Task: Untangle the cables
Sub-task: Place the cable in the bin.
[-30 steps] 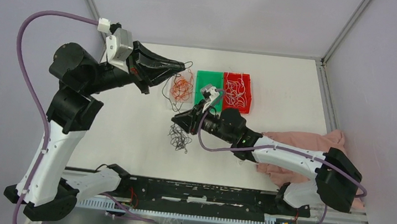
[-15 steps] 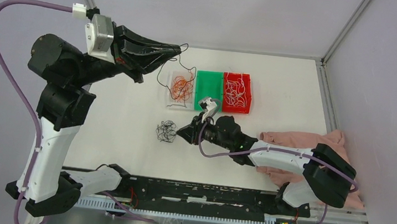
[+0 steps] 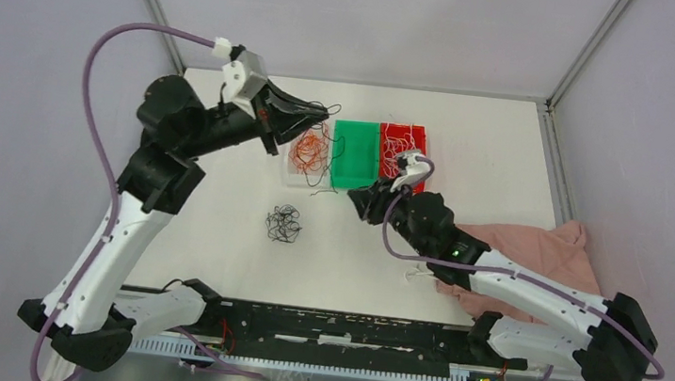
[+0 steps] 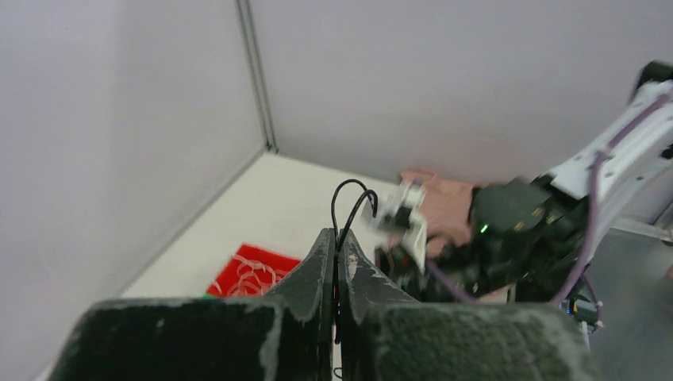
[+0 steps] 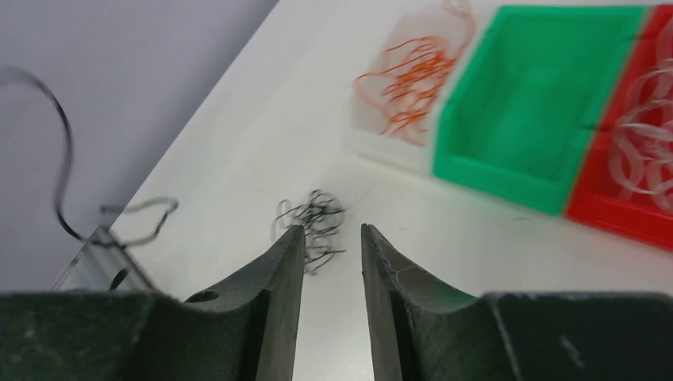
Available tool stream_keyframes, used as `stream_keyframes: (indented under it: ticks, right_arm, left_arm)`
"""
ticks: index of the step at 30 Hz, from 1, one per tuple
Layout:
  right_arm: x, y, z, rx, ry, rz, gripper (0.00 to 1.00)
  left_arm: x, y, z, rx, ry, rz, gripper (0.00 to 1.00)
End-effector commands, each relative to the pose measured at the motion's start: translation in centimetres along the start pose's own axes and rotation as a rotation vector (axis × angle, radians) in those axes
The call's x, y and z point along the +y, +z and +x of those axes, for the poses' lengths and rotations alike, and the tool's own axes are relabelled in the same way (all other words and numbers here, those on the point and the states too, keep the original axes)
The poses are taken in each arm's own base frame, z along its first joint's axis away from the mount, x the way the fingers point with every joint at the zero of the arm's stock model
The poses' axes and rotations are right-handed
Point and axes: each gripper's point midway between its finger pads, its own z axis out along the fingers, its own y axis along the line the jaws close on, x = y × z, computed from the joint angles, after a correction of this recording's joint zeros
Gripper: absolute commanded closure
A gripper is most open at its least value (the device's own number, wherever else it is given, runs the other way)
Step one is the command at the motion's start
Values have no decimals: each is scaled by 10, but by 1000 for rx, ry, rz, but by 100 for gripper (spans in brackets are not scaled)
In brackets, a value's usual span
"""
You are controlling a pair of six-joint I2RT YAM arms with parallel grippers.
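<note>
My left gripper [image 3: 324, 111] hangs above the clear tray [image 3: 292, 173] and is shut on one black cable [image 4: 352, 203]. That cable loops out past the tips, and its tail shows at the left of the right wrist view as a thin black wire [image 5: 57, 151]. Orange cables [image 3: 309, 150] lie in the clear tray. White cables [image 3: 402, 152] fill the red bin [image 3: 419, 182]. A small black tangle [image 3: 283, 225] sits on the table. My right gripper [image 3: 353, 196] is open and holds nothing. In its wrist view the black tangle [image 5: 316, 221] lies just beyond the gripper [image 5: 332, 232].
A green bin [image 3: 355, 153] stands between the clear tray and the red bin. A pink cloth [image 3: 535, 254] lies at the right, under my right arm. Grey walls close in the table on the left, back and right.
My left arm moved slightly right and down above the clear tray, with the black cable in it. My right gripper drew back from the black tangle toward the bins and opened wider.
</note>
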Motion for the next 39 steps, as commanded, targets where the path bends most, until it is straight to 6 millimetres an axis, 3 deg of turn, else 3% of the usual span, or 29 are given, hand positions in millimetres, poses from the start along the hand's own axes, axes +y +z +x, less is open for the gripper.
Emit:
stream_keyframes:
  ticks: [1,4,7,12,19,26,30,36,39]
  right_arm:
    - [-72,-30,-53,-120,-71,380,61]
    - [-106,-50,-73,-165,-92,550,60]
    - [-126,-65,-85,-192,-107,654,60]
    - [-142,-73,-93,-219,-116,724,59]
    - [-151,-70,-95,-228,-126,738,59]
    - [-161,-66,-92,-207,-140,743,59]
    - [-168,-63,-88,-189,-137,747,60]
    - [-176,-62,-86,-181,-122,752,61]
    - [-177,-60,-85,-174,-115,747,61]
  left_arm:
    - [38,15,54,55,-4,-124,97]
    - [66,28,95,114,-32,-199,97]
    - [92,45,126,153,-56,-246,97]
    - [127,78,169,218,-112,-283,97]
    - [176,120,223,295,-100,-325,97]
    - [217,153,240,285,-24,-364,97]
    - [221,154,269,335,-15,-359,97]
    - [213,122,345,559,15,-378,97]
    - [209,111,370,633,9,-374,97]
